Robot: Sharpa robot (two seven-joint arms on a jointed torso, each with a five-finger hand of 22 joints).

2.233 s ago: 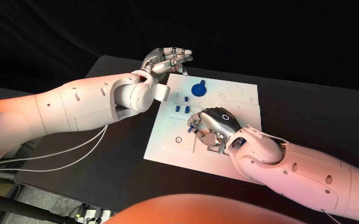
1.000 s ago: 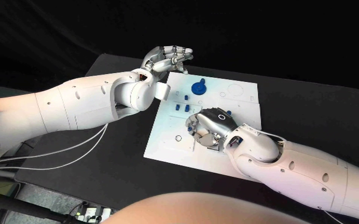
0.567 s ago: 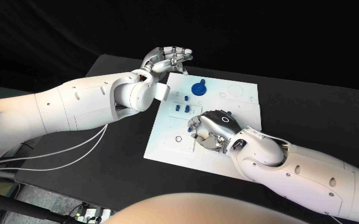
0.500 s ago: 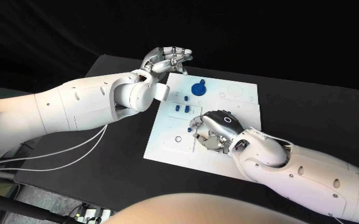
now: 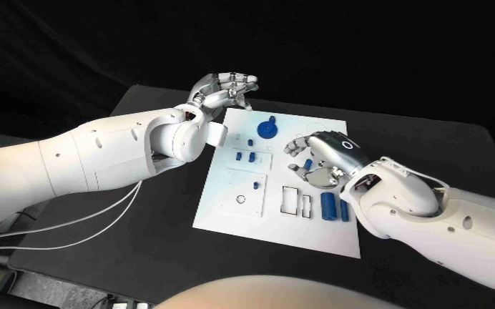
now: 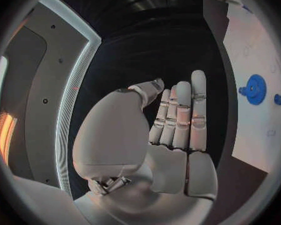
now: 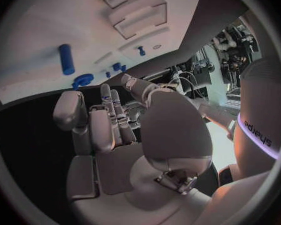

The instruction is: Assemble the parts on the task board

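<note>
Task board (image 5: pixel 270 193) flat mid-surface, blue gear (image 5: pixel 267 129) near its far edge. Left hand (image 5: pixel 219 90) off that corner, fingers curled, holding nothing. Right hand (image 5: pixel 322 156) hovering above board, empty, fingers loosely apart.

The head camera looks down from above onto the black surface (image 5: pixel 154 202) and takes in the whole white task board (image 5: pixel 242 212) with both arms coming in from the sides. The left wrist camera sits close behind the left robot hand (image 6: pixel 162 135) and looks along its palm; the board and the blue gear (image 6: pixel 255 89) appear at one side, and the same gear (image 5: pixel 267 128) is seen from the head camera. The right wrist camera sits close behind the right robot hand (image 7: pixel 115 135) and faces the board from very near, sharing its blue parts with the head view.
</note>
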